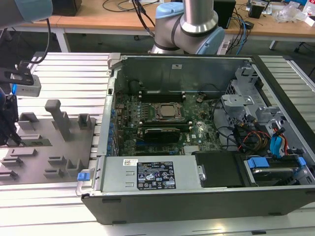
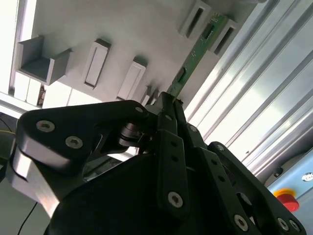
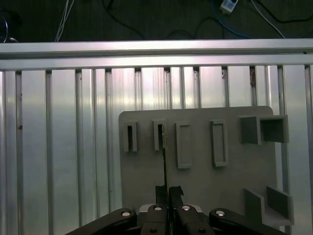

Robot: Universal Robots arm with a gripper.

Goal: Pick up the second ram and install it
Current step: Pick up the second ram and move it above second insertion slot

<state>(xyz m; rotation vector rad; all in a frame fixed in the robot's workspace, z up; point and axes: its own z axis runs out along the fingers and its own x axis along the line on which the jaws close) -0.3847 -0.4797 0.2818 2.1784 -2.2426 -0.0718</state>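
Note:
The second ram [image 2: 193,61] is a narrow green stick, and my gripper [image 2: 168,98] is shut on its near end. Its far end reaches between two grey slot holders [image 2: 191,19] on the fixture plate. In the first wrist view the ram [image 3: 165,161] shows edge-on as a thin dark line running from my gripper [image 3: 167,190] up to a slot holder [image 3: 159,135]. In the exterior view my gripper [image 1: 7,128] hangs over the grey fixture plate [image 1: 49,147] at the far left, well away from the open computer case [image 1: 197,128] and its motherboard [image 1: 162,123].
Upright grey holders [image 1: 61,118] stand on the fixture plate. The case's side wall [image 1: 106,118] rises between the plate and the motherboard. Black slot rails [image 1: 157,96] lie beside the square socket [image 1: 170,111]. Cables and drive bays [image 1: 266,142] crowd the case's right. The table is ribbed aluminium [image 1: 74,69].

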